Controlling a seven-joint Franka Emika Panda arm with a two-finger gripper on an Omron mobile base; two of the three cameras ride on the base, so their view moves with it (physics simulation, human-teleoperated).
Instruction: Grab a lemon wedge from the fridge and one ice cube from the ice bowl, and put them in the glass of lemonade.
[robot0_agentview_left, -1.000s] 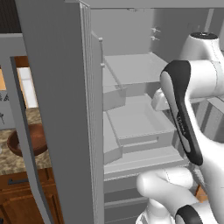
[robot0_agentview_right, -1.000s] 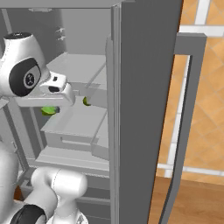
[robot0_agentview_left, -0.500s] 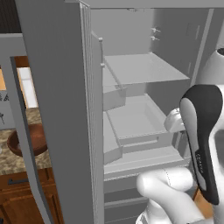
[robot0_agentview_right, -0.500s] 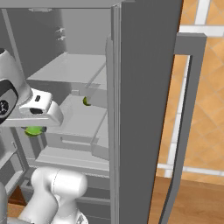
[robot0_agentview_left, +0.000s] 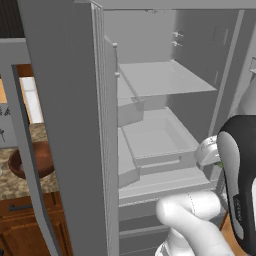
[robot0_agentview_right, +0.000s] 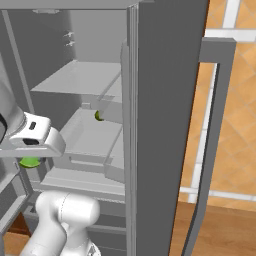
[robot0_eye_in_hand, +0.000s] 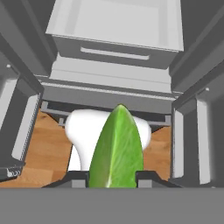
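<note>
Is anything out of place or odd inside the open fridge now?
Nothing looks spilled or damaged. The fridge stands open with level shelves. The gripper holds the lemon wedge in front of it, and a small green item sits on the middle shelf.

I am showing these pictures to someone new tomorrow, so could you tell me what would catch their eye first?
First the bright green lemon wedge, held between the gripper tips at the bottom of the hand view. Next the fridge, both doors swung wide, with bare grey shelves and a drawer. Lastly the dark reddish-brown ice bowl on the speckled counter, left of the open door in the left base view.
</note>
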